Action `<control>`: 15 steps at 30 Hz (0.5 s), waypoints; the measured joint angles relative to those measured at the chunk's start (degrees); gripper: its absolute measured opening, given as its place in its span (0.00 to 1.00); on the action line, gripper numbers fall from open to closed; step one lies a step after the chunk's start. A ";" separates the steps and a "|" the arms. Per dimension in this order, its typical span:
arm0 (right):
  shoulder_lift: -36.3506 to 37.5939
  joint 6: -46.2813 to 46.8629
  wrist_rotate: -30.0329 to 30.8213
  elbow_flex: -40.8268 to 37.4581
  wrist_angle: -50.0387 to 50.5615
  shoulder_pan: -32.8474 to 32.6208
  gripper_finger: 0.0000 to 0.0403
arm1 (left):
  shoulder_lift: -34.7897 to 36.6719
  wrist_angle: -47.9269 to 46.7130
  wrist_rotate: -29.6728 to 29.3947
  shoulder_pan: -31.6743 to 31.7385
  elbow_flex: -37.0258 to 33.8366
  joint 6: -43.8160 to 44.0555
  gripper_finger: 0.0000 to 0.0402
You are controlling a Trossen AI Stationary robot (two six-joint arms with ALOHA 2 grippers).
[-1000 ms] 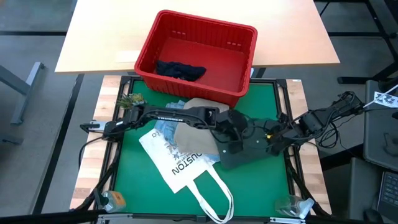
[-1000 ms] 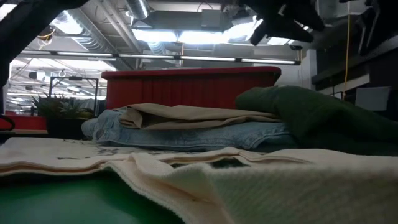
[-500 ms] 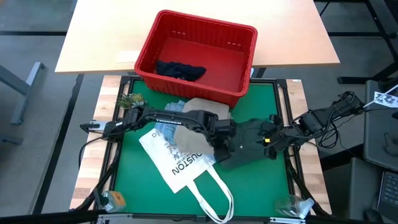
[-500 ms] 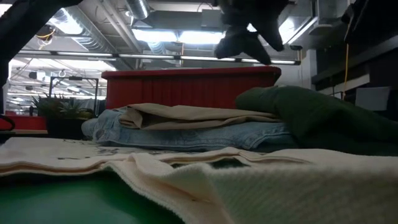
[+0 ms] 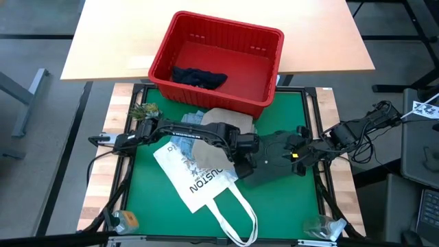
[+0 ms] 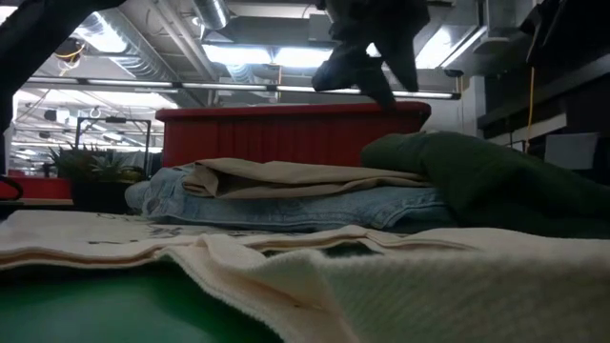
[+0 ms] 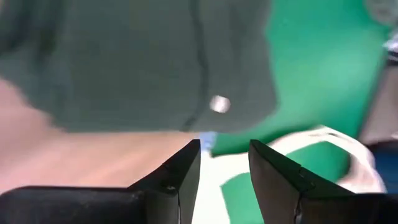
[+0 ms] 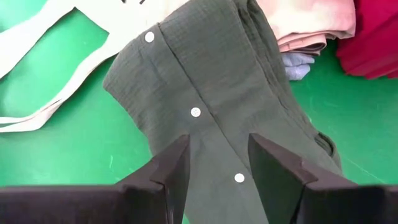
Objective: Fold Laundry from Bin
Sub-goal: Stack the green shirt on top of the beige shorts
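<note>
The red bin (image 5: pixel 269 48) stands at the table's far edge with a dark navy garment (image 5: pixel 199 77) lying on its floor. In front of it a beige cloth (image 5: pixel 221 122) lies on light blue jeans (image 5: pixel 182 143). To their right a dark olive buttoned shirt (image 5: pixel 271 168) lies bunched on the green mat. My left gripper (image 5: pixel 245 152) hangs open over the shirt's left edge (image 7: pixel 137 62), well above it in the low view (image 6: pixel 367 71). My right gripper (image 8: pixel 217 138) is open over the shirt's button placket (image 8: pixel 196 112). Neither touches anything.
A white tote bag (image 5: pixel 199 180) printed with lettering is spread on the mat's near left, its handles (image 5: pixel 236 219) toward the near edge. A small plant (image 5: pixel 144 110) sits at the mat's far left corner. A tan tabletop (image 5: pixel 110 41) lies beyond the bin.
My left gripper has shifted toward the table's left and sunk a little. It has tipped to point more steeply down. It stays open over the olive shirt. The garments have kept still.
</note>
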State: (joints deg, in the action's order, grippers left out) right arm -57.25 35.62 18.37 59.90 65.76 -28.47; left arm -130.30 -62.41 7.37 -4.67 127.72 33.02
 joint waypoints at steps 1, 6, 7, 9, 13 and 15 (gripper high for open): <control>0.00 -0.02 0.00 0.00 -0.17 0.00 0.41 | 0.00 -0.41 -1.88 -0.15 0.00 0.11 0.33; -0.07 0.00 0.00 0.02 -1.12 0.00 0.41 | -0.05 -2.10 -12.09 -1.36 -0.02 1.64 0.33; -0.07 -0.02 0.00 0.02 -1.43 0.00 0.41 | -0.27 -2.15 -14.35 -1.52 -0.02 2.72 0.33; -0.07 -0.09 0.00 0.04 -1.81 0.00 0.41 | -0.48 -2.01 -16.51 -1.64 -0.02 4.19 0.33; -0.07 -0.09 0.00 0.04 -1.75 0.00 0.41 | -0.55 -0.84 -16.85 -1.47 -0.04 4.34 0.33; -0.09 -0.11 0.00 0.04 -1.75 0.00 0.41 | -0.55 -0.14 -16.86 -1.49 -0.04 4.35 0.33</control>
State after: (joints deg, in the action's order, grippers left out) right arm -57.34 35.51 18.37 59.94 64.01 -28.47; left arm -130.85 -62.56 -9.49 -6.16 127.68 37.36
